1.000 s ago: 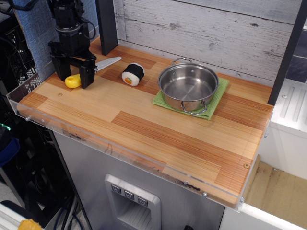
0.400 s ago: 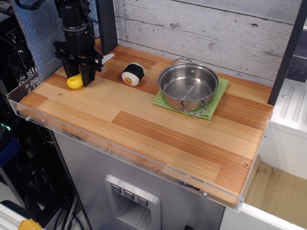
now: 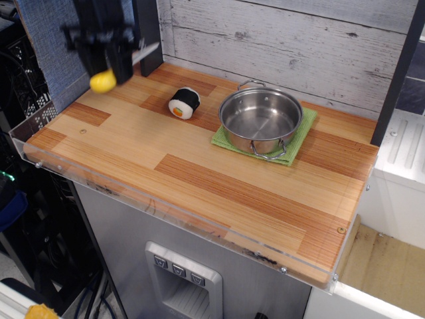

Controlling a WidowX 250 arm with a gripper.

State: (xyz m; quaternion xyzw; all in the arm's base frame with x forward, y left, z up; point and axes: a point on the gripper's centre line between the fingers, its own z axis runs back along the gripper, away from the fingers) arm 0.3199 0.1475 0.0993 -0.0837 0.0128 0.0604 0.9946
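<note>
- One dark robot arm showed in the far upper left corner of the view, cut off by the top edge of the frame.
- Its wrist pointed straight down, and the gripper (image 3: pixel 106 65) hung below it with its fingers downward.
- The two black fingers (image 3: pixel 121 63) stood close together, pressed in on a yellow-handled knife (image 3: pixel 102 82), whose handle end stuck out below the fingertips.
- The gripper hung in the air, touching no surface.
- The whole arm and gripper looked smeared by blur, so the finger edges and exact contact points could not be made out.
</note>
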